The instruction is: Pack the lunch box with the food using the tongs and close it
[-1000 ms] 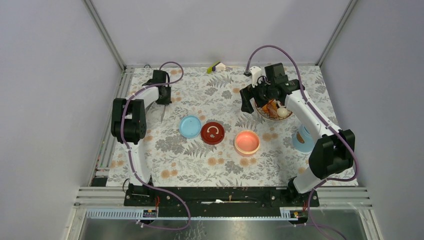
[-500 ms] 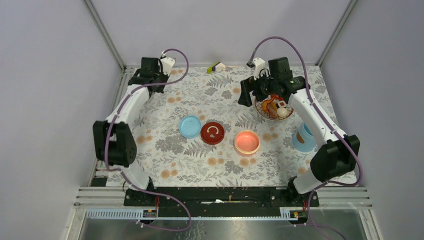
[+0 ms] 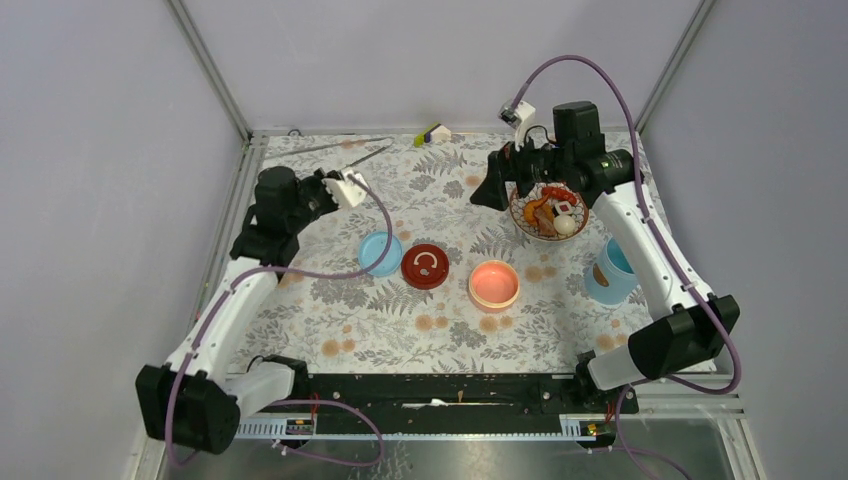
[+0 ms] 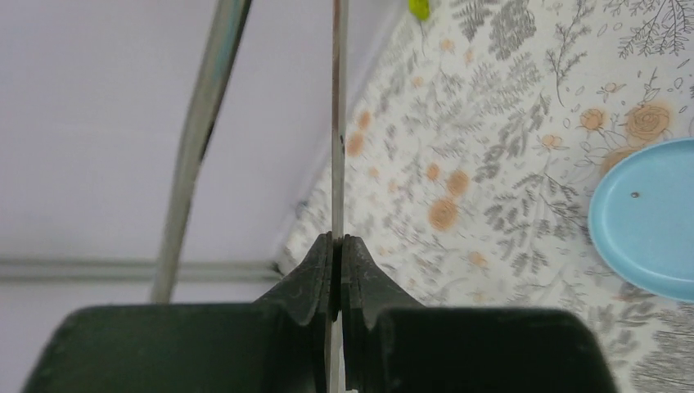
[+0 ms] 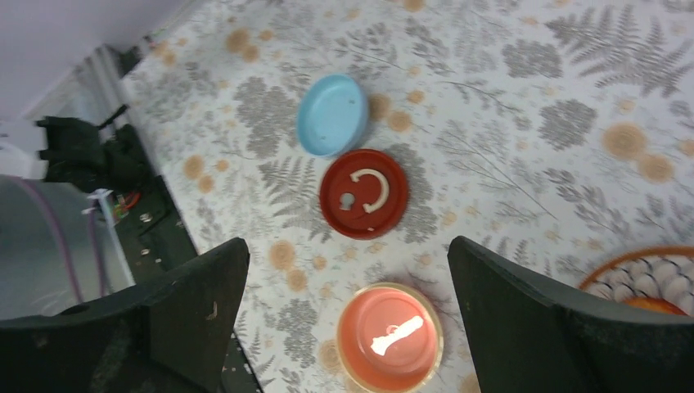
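Floral-cloth desk, grey walls on three sides. All positions below are given from the pink bowl, which stands uncovered near the middle of the desk, a glint of light on its floor.

1. Tongs: held up well to the left of the pink bowl and beyond it, toward the back edge. Your left fingers are pressed together on one thin metal arm. The other arm stands apart to its left in the wrist view.
2. Red lid: just left of the pink bowl, lying flat, with a white curved mark on top.
3. Blue disc: left of the pink bowl, past the red lid. As far as you can tell, its edge touches the lid.
4. Patterned dish: beyond the pink bowl, slightly right. It holds the food: a white egg and red-brown and orange chunks.
5. Blue shell: right of the pink bowl, near the desk's right edge, upright, with a brown strap on its side.
6. Your right fingers: raised above the desk beyond the pink bowl, just left of the patterned dish. They are spread wide and grip nothing. Their camera looks down on the bowl, lid and disc.
7. Small green-and-white object: at the back edge, far beyond the pink bowl and a little left.
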{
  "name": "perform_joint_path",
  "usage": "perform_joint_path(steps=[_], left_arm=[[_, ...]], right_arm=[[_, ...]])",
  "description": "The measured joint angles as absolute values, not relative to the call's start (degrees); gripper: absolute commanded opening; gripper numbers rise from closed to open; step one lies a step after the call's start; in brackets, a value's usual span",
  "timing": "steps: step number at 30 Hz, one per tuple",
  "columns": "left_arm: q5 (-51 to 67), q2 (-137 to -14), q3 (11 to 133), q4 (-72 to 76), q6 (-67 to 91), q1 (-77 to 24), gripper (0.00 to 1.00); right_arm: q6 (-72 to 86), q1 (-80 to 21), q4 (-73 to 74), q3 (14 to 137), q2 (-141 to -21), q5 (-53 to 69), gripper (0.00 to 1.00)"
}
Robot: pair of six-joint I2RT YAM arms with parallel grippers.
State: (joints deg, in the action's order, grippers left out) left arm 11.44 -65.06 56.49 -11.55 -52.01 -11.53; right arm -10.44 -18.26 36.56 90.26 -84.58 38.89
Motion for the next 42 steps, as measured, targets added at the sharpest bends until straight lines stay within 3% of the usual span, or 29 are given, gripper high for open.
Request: perform_joint_path(steps=[9, 14, 18, 24, 28, 42], left_arm=[[26.22, -53.01, 44.75, 6.7, -73.28, -13.8, 0.0], [33.69, -51.46, 35.73, 19.33, -81.14, -15.14, 0.0], [38.46, -51.42, 29.47, 29.95, -84.23, -15.92, 0.0], [42.15, -50.52, 25.74, 42.76, -86.32, -17.78, 0.0], [43.86, -49.19, 25.67, 44.29, -88.33, -18.39, 0.0], [45.54, -50.57, 25.78, 43.68, -91.15, -19.81, 0.0]], right_arm=[[-5.19, -18.28, 36.34, 91.22, -84.16, 52.86, 0.99], [4.78, -18.31, 28.97, 88.77, -83.09, 59.59, 0.99], [20.47, -18.35, 14.0, 79.59, -80.97, 65.25, 0.99], [54.76, -19.0, -22.11, 64.64, -83.96, 70.76, 0.99], [64.27, -21.26, -32.01, 63.13, -86.15, 71.18, 0.99], [67.68, -29.91, -38.24, 63.79, -84.84, 71.64, 0.99]])
